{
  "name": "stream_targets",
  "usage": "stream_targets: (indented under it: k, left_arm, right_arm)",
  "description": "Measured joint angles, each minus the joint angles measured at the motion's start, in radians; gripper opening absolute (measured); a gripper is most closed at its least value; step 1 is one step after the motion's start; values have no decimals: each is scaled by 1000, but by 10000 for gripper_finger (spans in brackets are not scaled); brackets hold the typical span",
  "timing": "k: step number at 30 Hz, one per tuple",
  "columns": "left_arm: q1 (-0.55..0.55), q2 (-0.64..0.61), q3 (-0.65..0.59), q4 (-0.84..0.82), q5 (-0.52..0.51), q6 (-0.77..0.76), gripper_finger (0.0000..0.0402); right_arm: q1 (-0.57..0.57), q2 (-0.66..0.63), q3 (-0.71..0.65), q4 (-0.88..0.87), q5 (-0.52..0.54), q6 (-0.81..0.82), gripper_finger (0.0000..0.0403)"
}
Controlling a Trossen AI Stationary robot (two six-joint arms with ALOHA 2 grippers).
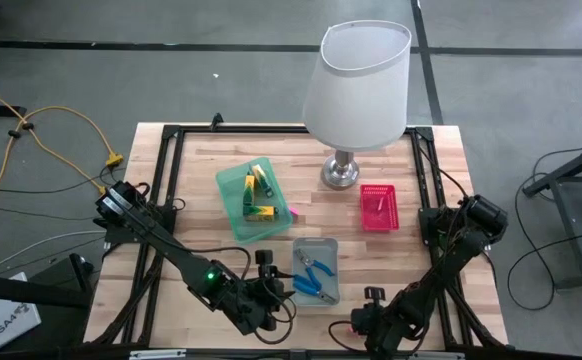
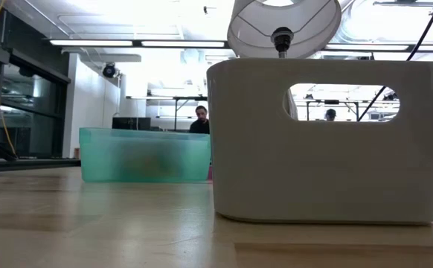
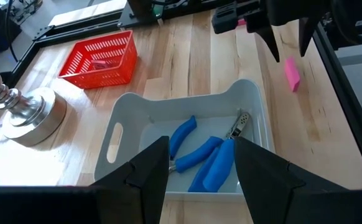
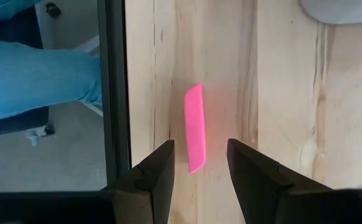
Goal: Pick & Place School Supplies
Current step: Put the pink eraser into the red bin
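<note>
Two pairs of blue-handled pliers (image 3: 215, 169) lie in the grey tray (image 3: 137, 112), which also shows in the high view (image 1: 316, 250). My left gripper (image 3: 199, 152) hangs open over the tray's near left part (image 1: 276, 290). A flat pink bar (image 4: 195, 127) lies on the table by the near edge. My right gripper (image 4: 199, 149) is open above it, one finger on either side; from the left wrist it shows (image 3: 290, 40) clear of the bar (image 3: 291, 73). Yellow-and-green pieces (image 1: 259, 190) lie in the green tray (image 1: 233, 200).
The white-shaded lamp (image 1: 356, 80) stands at the far middle on its metal base (image 3: 25, 115). The pink tray (image 1: 379, 207) sits right of it. A small pink piece (image 1: 294, 212) lies beside the green tray. A person's leg in jeans (image 4: 32, 74) is beyond the near edge's black frame (image 4: 114, 93).
</note>
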Motion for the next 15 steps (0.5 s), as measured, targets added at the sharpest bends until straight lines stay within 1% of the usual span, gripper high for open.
stream_targets:
  k: [6,11,15]
  left_arm:
    - [0,0,0,0,1,10,171]
    - [0,0,0,0,1,10,171]
    - [0,0,0,0,2,10,171]
  right_arm:
    - [0,0,0,7,28,2,139]
    - [0,6,0,19,28,12,139]
    - [6,44,0,31,11,19,139]
